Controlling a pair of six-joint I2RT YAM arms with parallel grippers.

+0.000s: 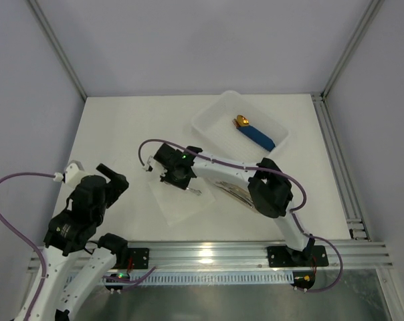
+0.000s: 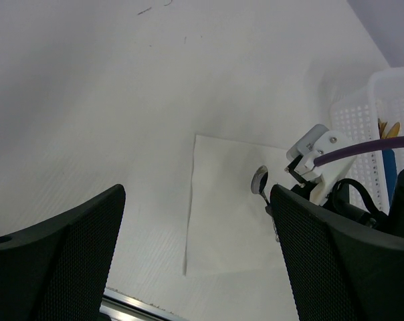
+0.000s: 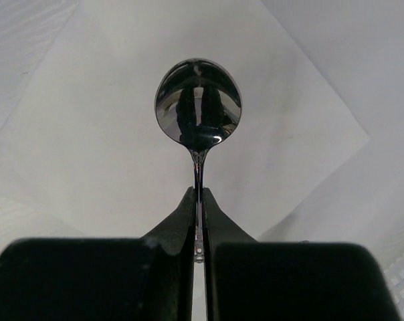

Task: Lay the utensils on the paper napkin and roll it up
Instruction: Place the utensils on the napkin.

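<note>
Spoon [image 3: 198, 103] poised over the napkin [image 1: 182, 202], ready to be laid down.
Top view: the right gripper [image 1: 178, 175] hangs at the napkin's far edge, the other cutlery [image 1: 232, 190] lies just right of the sheet, and the left gripper [image 1: 110, 178] is spread wide at the near left. Left wrist view: the spoon bowl sits above the paper. Right wrist view: the fingers pinch the handle; lower it flat onto the sheet before letting go.

The top view looks down on the whole table [image 1: 122, 134] from above its near edge. The left wrist view looks across from the near-left corner. The right wrist view sits close over the paper napkin [image 3: 88, 154], which all three share.
</note>
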